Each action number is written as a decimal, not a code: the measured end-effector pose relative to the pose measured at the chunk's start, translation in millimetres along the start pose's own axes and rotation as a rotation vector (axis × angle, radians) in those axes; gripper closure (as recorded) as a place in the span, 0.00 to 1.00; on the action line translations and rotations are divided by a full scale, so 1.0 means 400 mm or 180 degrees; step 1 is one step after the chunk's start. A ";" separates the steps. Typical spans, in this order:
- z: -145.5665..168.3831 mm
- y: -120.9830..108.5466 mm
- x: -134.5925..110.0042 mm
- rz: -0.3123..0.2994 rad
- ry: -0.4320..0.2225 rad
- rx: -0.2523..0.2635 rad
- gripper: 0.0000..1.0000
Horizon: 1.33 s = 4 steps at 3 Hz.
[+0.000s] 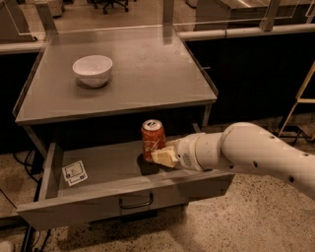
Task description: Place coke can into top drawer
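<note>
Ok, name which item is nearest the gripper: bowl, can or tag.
The coke can: the gripper holds it in the open top drawer. The white bowl sits on the tabletop; the tag lies at the drawer's left end.

It looked like an office or lab: a grey steel worktop (147, 74), a speckled floor (256, 216), chair castors (110, 4) beyond the far edge. The end effector (161, 156) hung over the open top drawer (108, 170) below the near edge, clamped on the coke can (152, 139).

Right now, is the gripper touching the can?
Touching. The camera view shows the gripper, over the open drawer, clamped against the can's lower half, no gap.
</note>
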<state>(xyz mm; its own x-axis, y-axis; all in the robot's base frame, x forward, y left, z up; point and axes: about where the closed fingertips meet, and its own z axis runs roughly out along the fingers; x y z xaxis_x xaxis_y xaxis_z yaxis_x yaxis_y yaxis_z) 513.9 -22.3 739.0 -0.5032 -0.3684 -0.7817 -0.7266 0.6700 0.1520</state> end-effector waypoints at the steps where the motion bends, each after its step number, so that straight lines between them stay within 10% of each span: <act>1: 0.050 -0.007 0.023 0.0010 -0.0021 0.0012 1.00; 4: 0.182 -0.052 0.047 -0.0097 0.0003 -0.0051 1.00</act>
<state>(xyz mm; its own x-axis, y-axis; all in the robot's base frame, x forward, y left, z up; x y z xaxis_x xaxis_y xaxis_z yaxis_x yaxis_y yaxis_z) 553.3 3.7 677.2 -0.4810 -0.3890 -0.7857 -0.7491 0.6480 0.1378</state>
